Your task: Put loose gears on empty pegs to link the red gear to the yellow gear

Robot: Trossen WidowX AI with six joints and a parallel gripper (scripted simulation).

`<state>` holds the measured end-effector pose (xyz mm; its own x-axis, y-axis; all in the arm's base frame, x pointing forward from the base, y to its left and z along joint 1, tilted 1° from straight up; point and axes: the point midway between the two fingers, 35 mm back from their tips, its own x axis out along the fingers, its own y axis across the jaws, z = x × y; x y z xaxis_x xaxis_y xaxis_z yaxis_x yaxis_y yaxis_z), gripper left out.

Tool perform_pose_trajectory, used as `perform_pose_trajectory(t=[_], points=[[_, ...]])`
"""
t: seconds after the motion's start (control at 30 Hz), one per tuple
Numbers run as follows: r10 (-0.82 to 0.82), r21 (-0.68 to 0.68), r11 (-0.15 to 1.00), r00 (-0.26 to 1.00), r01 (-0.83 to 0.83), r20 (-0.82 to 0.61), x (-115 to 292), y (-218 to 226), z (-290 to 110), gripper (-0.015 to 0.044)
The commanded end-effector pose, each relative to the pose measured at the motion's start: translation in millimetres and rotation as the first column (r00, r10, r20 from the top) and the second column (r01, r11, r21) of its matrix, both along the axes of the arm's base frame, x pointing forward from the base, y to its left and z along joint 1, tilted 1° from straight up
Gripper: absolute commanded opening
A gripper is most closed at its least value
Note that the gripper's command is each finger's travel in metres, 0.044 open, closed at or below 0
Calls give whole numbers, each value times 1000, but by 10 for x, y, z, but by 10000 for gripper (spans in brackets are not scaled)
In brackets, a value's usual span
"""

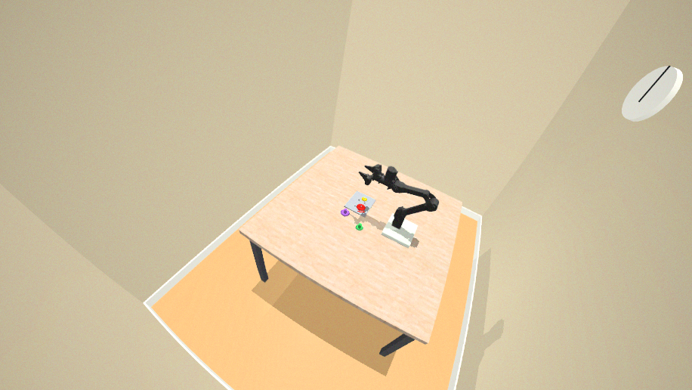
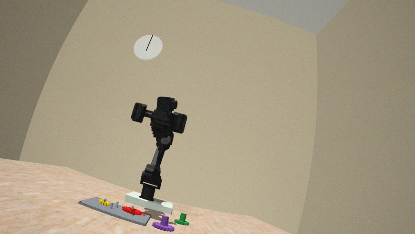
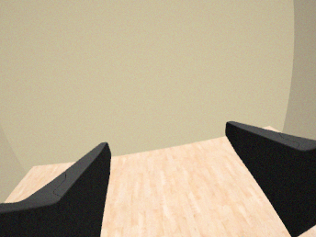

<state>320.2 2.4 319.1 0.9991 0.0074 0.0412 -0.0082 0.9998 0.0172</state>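
The grey board (image 1: 352,202) (image 2: 89,201) lies on the table. The red gear (image 1: 360,207) (image 2: 131,210) sits on a peg near one end, the yellow gear (image 1: 364,199) (image 2: 103,202) on a peg toward the other. Two bare pegs (image 2: 111,206) (image 2: 117,204) stand between them. A purple gear (image 1: 344,212) (image 2: 163,226) with a tall hub stands on the table just off the red gear's end of the board. A smaller green gear (image 1: 359,227) (image 2: 181,222) stands near it, closer to the arm's base. My gripper (image 1: 362,169) (image 2: 159,116) (image 3: 169,139) is open and empty, high above the table.
The arm's white base (image 1: 397,232) (image 2: 148,202) stands on the wooden table (image 1: 310,242) (image 2: 43,186), beyond the board in the exterior view. The wrist view shows only table top, its far edge and walls between the fingers. A white clock (image 1: 652,93) (image 2: 147,47) hangs on the wall.
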Motion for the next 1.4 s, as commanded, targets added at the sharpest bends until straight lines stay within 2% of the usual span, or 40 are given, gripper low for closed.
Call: perform_pose_trajectory(t=[0.0,0.1,0.2,0.3,0.4,0.5,0.6,0.77,0.9,1.37], points=[[6,14,1000,1000,-5,-11,10,16,-20,426],[83,209,977,984,-48,-160,125,252,-306,440],[174,430,903,921,-8,-348,184,574,-687,440],[243,587,796,810,148,-533,149,883,-1083,440],[278,630,681,664,373,-694,22,1149,-1451,440],[281,588,597,544,546,-791,-122,1315,-1690,440],[262,490,523,416,697,-871,-300,1450,-1907,440],[180,234,346,180,909,-967,-681,1627,-2210,440],[83,30,171,16,985,-996,-992,1668,-2357,440],[74,15,156,4,988,-997,-1022,1633,-2380,440]])
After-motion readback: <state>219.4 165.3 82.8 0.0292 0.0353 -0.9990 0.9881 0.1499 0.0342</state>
